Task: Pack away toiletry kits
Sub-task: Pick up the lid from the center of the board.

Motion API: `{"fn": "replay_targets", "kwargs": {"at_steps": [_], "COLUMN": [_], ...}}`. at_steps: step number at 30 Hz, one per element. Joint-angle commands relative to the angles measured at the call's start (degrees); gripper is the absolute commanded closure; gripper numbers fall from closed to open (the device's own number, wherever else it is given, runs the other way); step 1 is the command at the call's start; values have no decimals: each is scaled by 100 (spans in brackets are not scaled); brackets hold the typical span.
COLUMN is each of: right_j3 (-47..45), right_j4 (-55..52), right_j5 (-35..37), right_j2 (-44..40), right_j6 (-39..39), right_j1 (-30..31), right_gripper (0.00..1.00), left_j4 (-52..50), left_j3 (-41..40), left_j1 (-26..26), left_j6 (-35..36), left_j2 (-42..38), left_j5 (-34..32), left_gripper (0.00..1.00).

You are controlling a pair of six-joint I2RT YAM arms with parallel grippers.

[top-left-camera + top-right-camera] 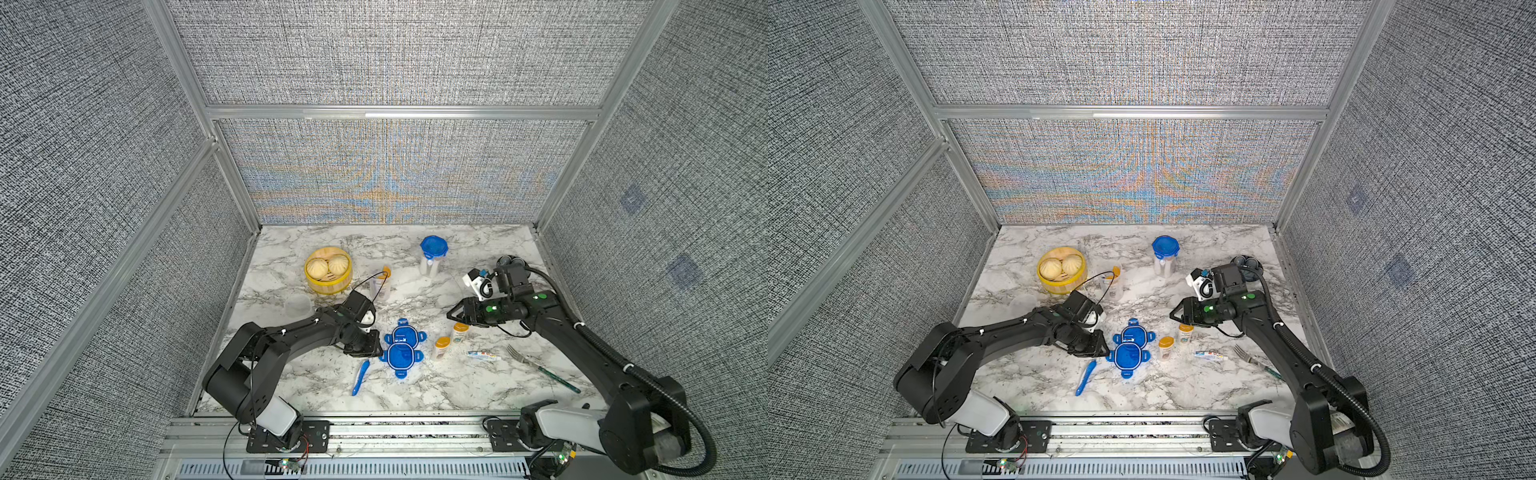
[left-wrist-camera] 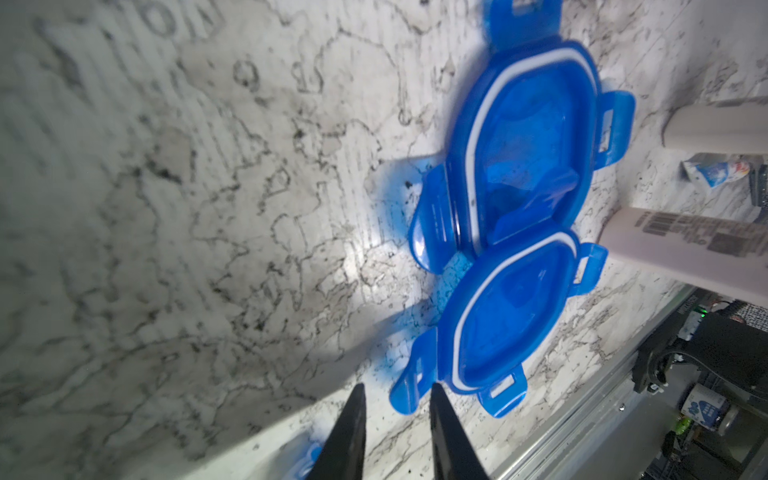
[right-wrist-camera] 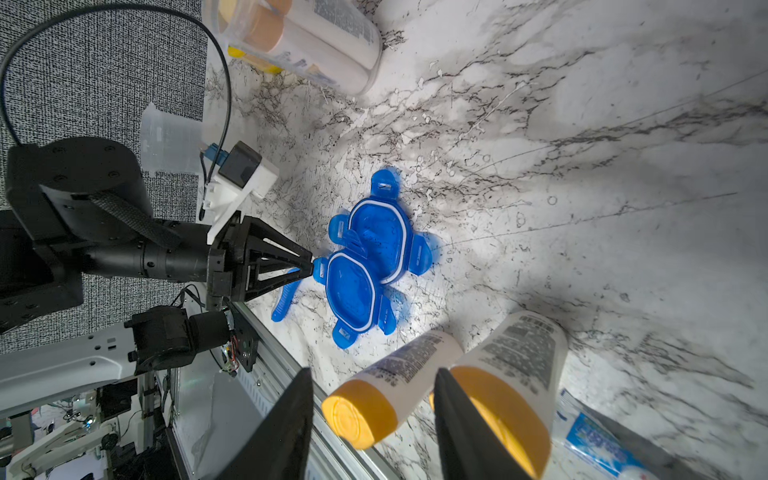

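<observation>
Two blue lids are lying flat in the middle of the marbled table point(image 1: 415, 399), the nearer lid point(image 1: 401, 357) overlapping the farther lid point(image 1: 402, 335). Both are glossy translucent plastic, rounded in outline, each ringed by a thin white seal and carrying four hinged tabs. The left gripper point(image 2: 397, 388) is standing with its slim black fingers narrowly parted about a side tab of the nearer lid (whether they are actually pinching it, I cannot tell). The right gripper point(image 3: 372, 374) is hanging with its fingers spread and empty above two upright bottles point(image 1: 459, 332) point(image 1: 441, 347), smooth white cylinders with orange-yellow caps and printed labels, just beside the lids. A small toothpaste tube point(image 1: 483, 355) is lying flat near them, and a blue toothbrush point(image 1: 360, 377) is lying in front of the lids. At the back a tall clear tub point(image 1: 430, 266) is standing closed under its blue lid. An open tub point(image 1: 380, 286) is showing an orange-capped bottle inside, and an empty tub point(image 1: 297, 305) is sitting by the left arm
</observation>
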Motion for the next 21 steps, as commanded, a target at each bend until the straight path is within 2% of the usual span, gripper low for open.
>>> {"fn": "replay_targets", "kwargs": {"at_steps": [1,21], "right_j3": [2,63], "right_j4": [-55,-233], "right_j5": [-178,-99], "right_j2": [27,45], "right_j6": [-121,-288], "right_j1": [-21,-80], "right_gripper": [50,50], "left_j4": [6,253], "left_j3": [7,14], "left_j1": [-7,-7], "left_j6": [106,156], "left_j2": [67,284], "left_j5": [144,318], "left_gripper": [74,75]}}
